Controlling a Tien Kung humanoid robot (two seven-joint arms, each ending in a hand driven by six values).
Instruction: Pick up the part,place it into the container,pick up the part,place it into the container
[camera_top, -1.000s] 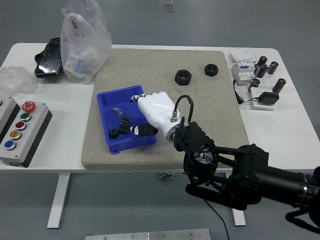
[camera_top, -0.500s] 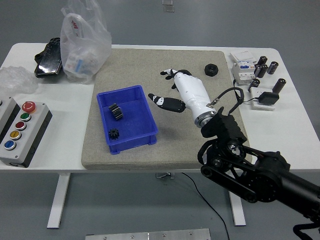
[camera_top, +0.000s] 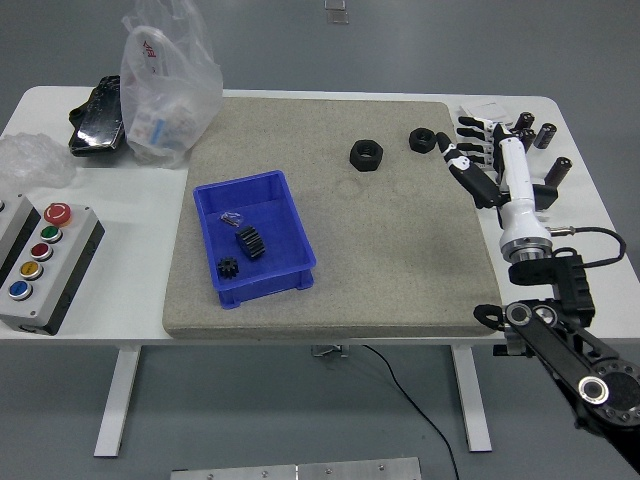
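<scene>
The right hand (camera_top: 478, 160) is hovering at the mat's (camera_top: 400, 270) right edge, fingers spread, gripping nothing. Two nuts (camera_top: 366, 155) are lying near the far edge; two gears (camera_top: 250, 243) are sitting in the blue bin (camera_top: 300, 240). Risk: clipping nearby batteries (camera_top: 545, 135).

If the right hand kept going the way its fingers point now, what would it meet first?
Probably the nearer black nut: the right hand is open, its fingers aimed up and left toward it. Its height above the mat is unclear.

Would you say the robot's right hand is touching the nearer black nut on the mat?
Apart. The head view shows bare mat between the right hand and the nut.
</scene>
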